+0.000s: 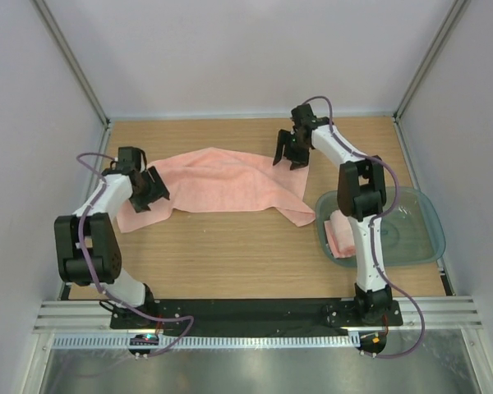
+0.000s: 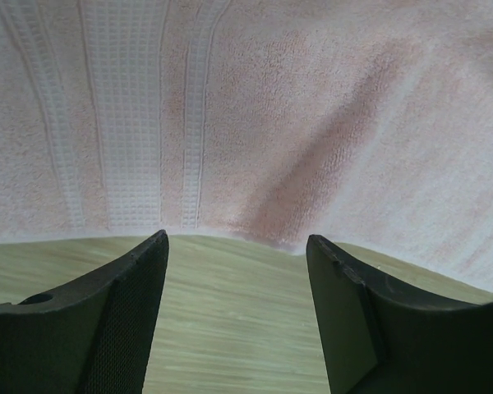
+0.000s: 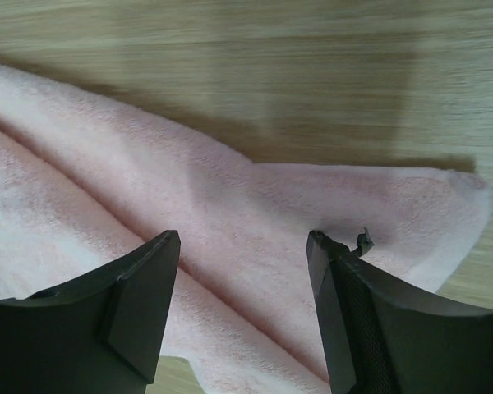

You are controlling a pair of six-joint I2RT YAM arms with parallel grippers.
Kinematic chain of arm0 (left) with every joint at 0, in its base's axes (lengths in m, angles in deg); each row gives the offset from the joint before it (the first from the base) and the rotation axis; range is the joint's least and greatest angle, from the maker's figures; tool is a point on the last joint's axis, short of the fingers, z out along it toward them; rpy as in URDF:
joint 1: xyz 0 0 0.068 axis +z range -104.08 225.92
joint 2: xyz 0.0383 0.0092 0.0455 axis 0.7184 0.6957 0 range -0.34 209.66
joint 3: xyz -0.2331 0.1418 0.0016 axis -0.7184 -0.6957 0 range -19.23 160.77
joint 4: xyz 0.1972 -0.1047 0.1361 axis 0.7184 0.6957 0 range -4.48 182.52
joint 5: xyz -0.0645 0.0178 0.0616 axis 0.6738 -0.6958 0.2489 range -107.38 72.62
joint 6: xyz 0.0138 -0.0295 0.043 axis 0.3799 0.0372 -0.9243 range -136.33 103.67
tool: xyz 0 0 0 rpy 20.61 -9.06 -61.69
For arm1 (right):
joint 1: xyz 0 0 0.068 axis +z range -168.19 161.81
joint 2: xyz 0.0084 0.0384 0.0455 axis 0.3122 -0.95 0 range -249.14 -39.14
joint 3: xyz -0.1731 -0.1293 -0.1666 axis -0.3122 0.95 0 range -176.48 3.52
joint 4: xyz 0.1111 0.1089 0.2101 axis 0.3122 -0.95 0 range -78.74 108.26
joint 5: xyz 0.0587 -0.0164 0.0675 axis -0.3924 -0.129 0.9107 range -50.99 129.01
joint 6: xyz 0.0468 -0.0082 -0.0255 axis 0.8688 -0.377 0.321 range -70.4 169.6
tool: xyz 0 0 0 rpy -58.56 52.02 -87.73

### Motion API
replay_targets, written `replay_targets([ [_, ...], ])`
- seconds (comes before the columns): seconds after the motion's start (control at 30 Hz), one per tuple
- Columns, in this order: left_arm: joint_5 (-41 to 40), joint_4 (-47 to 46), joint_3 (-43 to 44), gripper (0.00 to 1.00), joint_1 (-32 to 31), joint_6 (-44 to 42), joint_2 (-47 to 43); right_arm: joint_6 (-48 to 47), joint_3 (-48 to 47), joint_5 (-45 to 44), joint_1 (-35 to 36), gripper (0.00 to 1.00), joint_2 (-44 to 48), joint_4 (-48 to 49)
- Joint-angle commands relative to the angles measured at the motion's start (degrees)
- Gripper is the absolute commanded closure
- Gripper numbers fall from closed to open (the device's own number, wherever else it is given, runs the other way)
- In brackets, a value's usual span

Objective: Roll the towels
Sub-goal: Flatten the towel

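Two pink terry towels: long towel [image 1: 222,182] spread, rumpled, pale stripes [image 2: 131,123] at its left end; rolled-up towel [image 1: 338,234] in tray [image 1: 415,234]. Left gripper [image 1: 156,190] and right gripper [image 1: 289,158] gape, empty.

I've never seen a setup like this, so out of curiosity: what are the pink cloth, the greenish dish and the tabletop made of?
Towel: probably cotton terry, matte, with fuzzy looped pile and woven waffle stripes. Tray: likely plastic, translucent teal-grey, with faint glossy highlights. Table: wood or wood-look laminate, I cannot tell which; pale streaky grain, smooth low sheen.
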Motion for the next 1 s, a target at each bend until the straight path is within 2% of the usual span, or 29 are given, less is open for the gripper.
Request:
replay_targets([
  [0.0, 3.0, -5.2, 2.1, 0.31, -0.1, 2.4, 3.4, 0.4, -1.0, 1.2, -3.3, 0.3, -1.0, -0.1],
  [0.07, 3.9, -5.6, 2.8, 0.35, -0.3, 2.8, 6.1, 1.0, -0.2, 2.0, -4.4, 0.3, -2.0, 1.3],
  [0.27, 2.6, -5.4, 3.1, 0.39, -1.0, 3.9, 12.4, 1.2, -2.3, 2.5, -7.4, 0.3, -4.9, 1.4],
  [0.47, 0.1, -2.0, 1.5, 0.41, -1.0, 4.6, 14.7, 1.7, -10.5, 1.6, -11.3, 0.3, -9.3, -0.4],
  [0.63, -0.1, -0.6, -4.5, 0.42, -1.5, 5.4, 10.0, 2.6, -21.5, 2.9, -14.7, 0.3, -14.9, -1.5],
  [0.73, -1.3, 2.0, -7.8, 0.41, -1.4, 5.6, 6.4, 2.5, -23.3, 3.4, -14.8, 0.3, -15.6, 0.5],
  [0.87, -9.8, 7.7, -9.1, 0.38, -0.9, 5.0, -0.2, 1.7, -23.5, 0.7, -15.1, 0.29, -14.9, 2.7],
  [0.97, -9.4, 10.5, -9.6, 0.37, -0.8, 3.7, -2.9, 1.5, -23.7, 2.3, -15.3, 0.27, -14.6, 2.8],
])
